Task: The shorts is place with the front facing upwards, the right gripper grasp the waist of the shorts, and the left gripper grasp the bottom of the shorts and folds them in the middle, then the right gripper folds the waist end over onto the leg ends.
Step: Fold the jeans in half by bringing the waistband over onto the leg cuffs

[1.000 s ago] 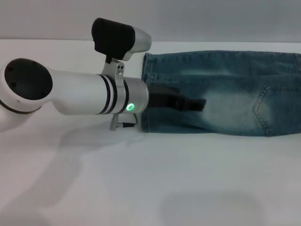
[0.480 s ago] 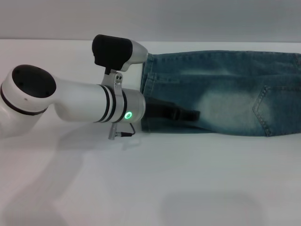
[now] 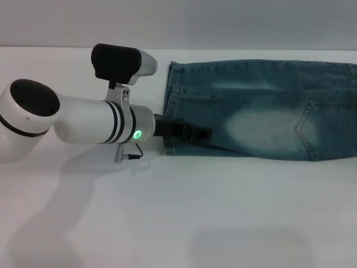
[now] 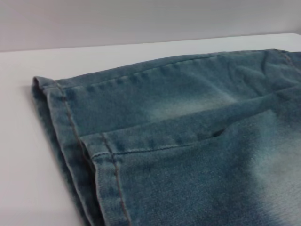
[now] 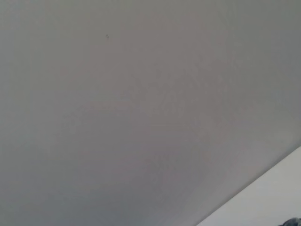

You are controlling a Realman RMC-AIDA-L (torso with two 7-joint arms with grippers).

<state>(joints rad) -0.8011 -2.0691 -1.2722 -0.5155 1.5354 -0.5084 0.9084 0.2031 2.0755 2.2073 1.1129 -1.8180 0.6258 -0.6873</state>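
Note:
The blue denim shorts (image 3: 262, 106) lie flat at the back right of the white table, doubled lengthwise so one leg rests on the other. Their stitched leg hems (image 3: 169, 106) face left; a pale faded patch and a pocket seam show further right. The waist runs off the right edge of the head view and is out of sight. My left gripper (image 3: 203, 134) reaches in from the left, low over the near hem corner of the shorts. In the left wrist view the two stacked hems (image 4: 61, 122) show at the left. My right gripper shows in no view.
The white table (image 3: 223, 212) stretches bare in front of the shorts, with a grey wall behind it. My left arm's white forearm (image 3: 83, 120) with its green ring light lies across the left side. The right wrist view holds only grey wall and a table corner.
My left arm has drawn back to the left, its gripper sliding from the mid-leg area to the hem corner. The shorts have shifted slightly left with it.

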